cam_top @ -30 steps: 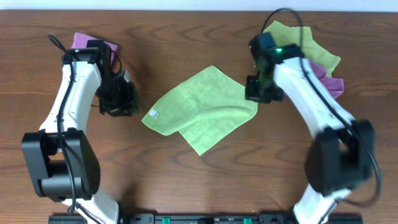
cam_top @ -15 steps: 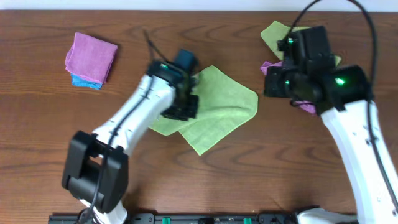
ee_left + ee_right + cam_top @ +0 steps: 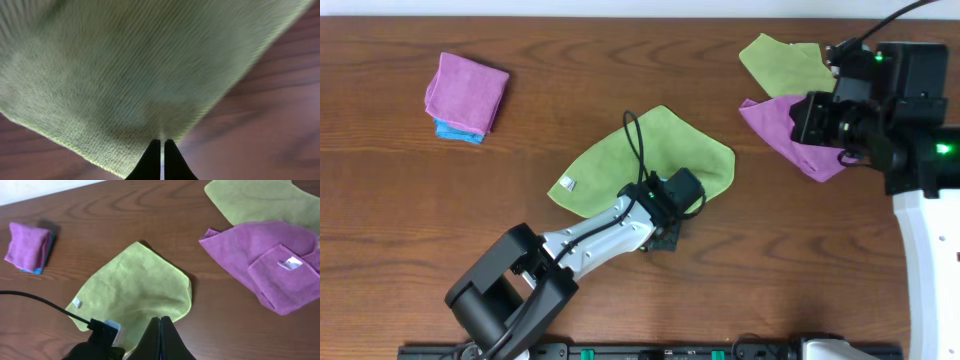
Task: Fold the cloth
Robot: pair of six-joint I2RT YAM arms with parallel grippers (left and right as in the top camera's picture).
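Left gripper (image 3: pixel 161 143) pinches the cloth (image 3: pixel 125 65), with purple cloth (image 3: pixel 786 126) lying well apart.

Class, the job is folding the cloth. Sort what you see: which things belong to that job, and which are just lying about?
Belongs to the job:
- lime-green cloth
- left pincer, shut on its edge

Just lying about:
- purple cloth
- duller green cloth
- folded pink cloth on a blue cloth
- right pincer, shut and empty

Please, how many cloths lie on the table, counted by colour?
Green: 2, the middle green cloth and the far green cloth
Purple: 2, the spread purple cloth and the folded purple cloth
Blue: 1, the blue cloth
Total: 5
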